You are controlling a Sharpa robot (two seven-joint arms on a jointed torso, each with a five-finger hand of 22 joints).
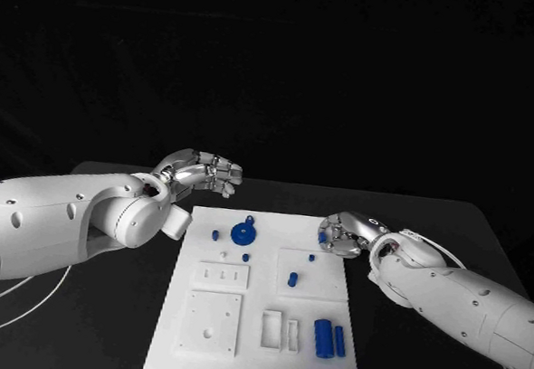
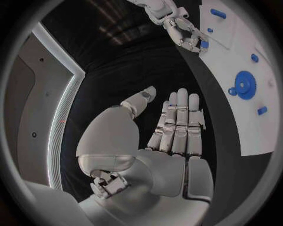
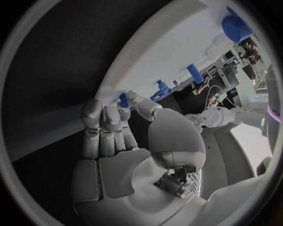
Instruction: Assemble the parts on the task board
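about to pinch a small blue part [image 1: 331,237] at the task board [image 1: 258,366]'s far right edge, the right hand [image 1: 347,233] is nearer; the left hand [image 1: 203,173] is hovering open beyond its far left corner.

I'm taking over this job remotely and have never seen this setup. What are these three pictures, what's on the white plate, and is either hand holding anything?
One picture looks down from the robot's head; the two round ones come from cameras behind each wrist. Two white arms end in silver many-fingered hands. On the black table lies the white task board with blue parts: a round blue gear, two blue cylinders lying on their sides and several small blue pegs. The left hand hovers beyond the board's far left corner, its fingers partly curled and holding nothing. The right hand at the board's far right edge is about to pinch a small blue piece.
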